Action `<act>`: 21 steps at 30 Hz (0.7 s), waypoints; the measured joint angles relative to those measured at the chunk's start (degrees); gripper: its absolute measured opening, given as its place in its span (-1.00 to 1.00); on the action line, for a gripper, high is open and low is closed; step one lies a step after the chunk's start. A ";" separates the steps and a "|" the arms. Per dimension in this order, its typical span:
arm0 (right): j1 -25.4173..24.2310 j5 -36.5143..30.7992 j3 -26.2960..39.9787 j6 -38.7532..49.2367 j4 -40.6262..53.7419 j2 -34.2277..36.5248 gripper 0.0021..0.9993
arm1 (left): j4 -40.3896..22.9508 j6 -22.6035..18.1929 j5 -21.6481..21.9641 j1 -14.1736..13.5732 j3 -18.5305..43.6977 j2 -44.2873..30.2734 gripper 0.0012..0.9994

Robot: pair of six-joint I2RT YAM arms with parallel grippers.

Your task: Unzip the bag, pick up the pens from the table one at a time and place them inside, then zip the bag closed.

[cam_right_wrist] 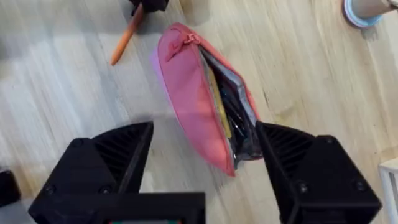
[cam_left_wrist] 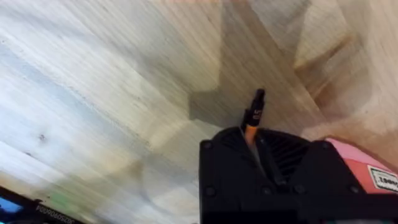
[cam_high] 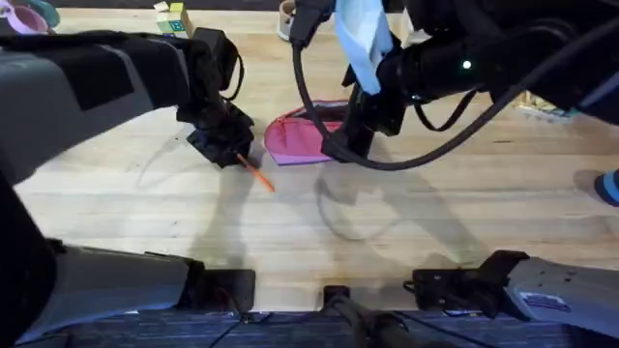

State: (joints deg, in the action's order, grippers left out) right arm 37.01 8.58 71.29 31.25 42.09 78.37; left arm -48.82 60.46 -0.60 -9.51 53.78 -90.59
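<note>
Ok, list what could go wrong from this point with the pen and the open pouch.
1. The left gripper holds the orange pen by one end, so it may pivot or slip before reaching the bag.
2. The bag's opening is narrow and already holds a yellow pen, so the tip could catch the edge.
3. The right gripper stands open around the bag; both arms are close and might collide.

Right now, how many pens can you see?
2. The orange pen is held in the left gripper, beside the bag. A yellow pen lies inside the open bag. More could be hidden in it.
</note>
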 joint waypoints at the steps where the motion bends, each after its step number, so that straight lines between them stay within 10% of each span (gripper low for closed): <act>1: 0.00 0.00 0.00 -0.29 0.00 0.01 1.00 | -0.01 -0.02 0.01 -0.01 0.02 0.02 -0.89; 21: -3.50 0.00 0.00 -3.80 3.10 -0.30 1.00 | -5.68 -0.45 1.79 -0.23 12.08 1.88 -0.91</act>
State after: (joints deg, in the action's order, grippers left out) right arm 33.51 8.58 71.29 27.46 45.18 78.07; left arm -54.50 60.01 1.19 -9.74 65.86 -88.71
